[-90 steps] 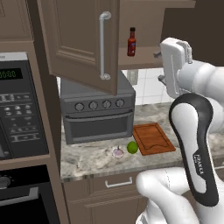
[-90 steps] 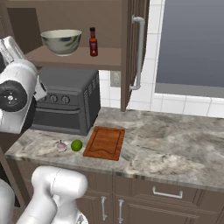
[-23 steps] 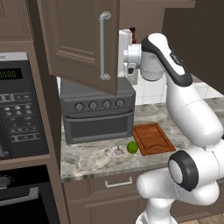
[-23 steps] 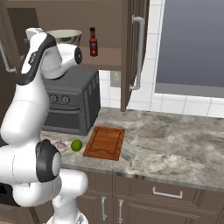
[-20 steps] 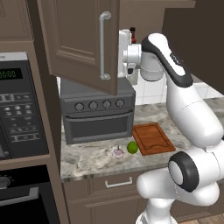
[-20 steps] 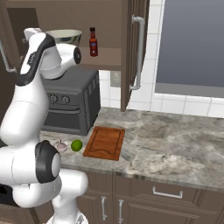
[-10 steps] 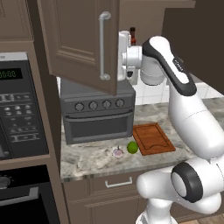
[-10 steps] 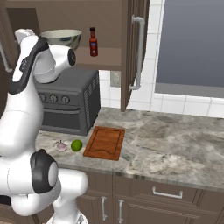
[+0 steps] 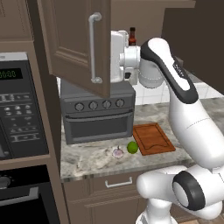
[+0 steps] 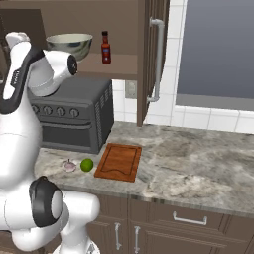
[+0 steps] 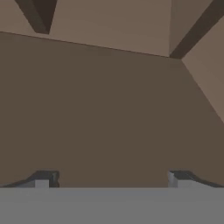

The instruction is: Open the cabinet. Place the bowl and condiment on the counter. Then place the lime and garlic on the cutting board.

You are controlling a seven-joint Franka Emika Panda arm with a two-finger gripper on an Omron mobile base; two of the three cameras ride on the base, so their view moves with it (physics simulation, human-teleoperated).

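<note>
Gripper [image 11: 111, 178] jaws stand wide apart and empty, fingertips [image 11: 43, 178] facing the bare brown inner face of the left door of the brown wooden wall cabinet [image 10: 124, 22], both doors swung open. On its shelf: wide pale grey-green bowl [image 10: 70, 45], with the slim dark-red sauce bottle [image 10: 105, 48] just beside it. On the speckled grey-beige stone counter [image 10: 198, 158], small green lime [image 10: 87, 164] and whitish-pink garlic bulb [image 10: 69, 165] lie together, next to the reddish-brown wooden cutting board [image 10: 119, 161], in front of a dark grey toaster oven [image 10: 74, 119].
</note>
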